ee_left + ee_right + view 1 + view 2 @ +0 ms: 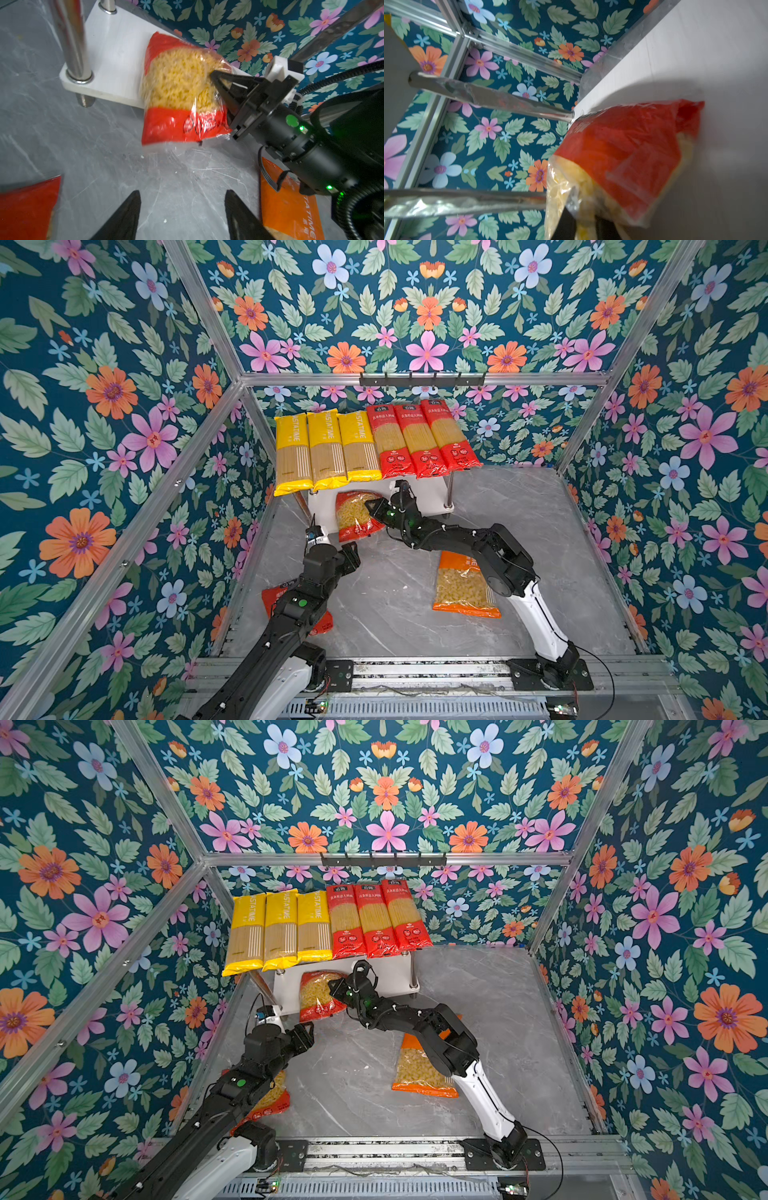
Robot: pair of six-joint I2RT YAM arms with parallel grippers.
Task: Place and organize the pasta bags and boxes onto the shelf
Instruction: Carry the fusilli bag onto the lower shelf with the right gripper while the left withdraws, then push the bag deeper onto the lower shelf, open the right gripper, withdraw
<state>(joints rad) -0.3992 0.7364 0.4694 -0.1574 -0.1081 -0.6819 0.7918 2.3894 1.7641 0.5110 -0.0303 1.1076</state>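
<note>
Bag pinched by right end effector lies half on lower shelf, long axis pointing inward; left end effector spread, empty.

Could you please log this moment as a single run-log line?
right gripper: shut on red curly-pasta bag, partly over shelf lower board | left gripper: open, empty | on table: orange bag, second red bag

Your left arm: angled forward, wrist raised.
Your left gripper: jaws spread apart.
Your right arm: stretched across the middle.
Your right gripper: jaws pinched together.
</note>
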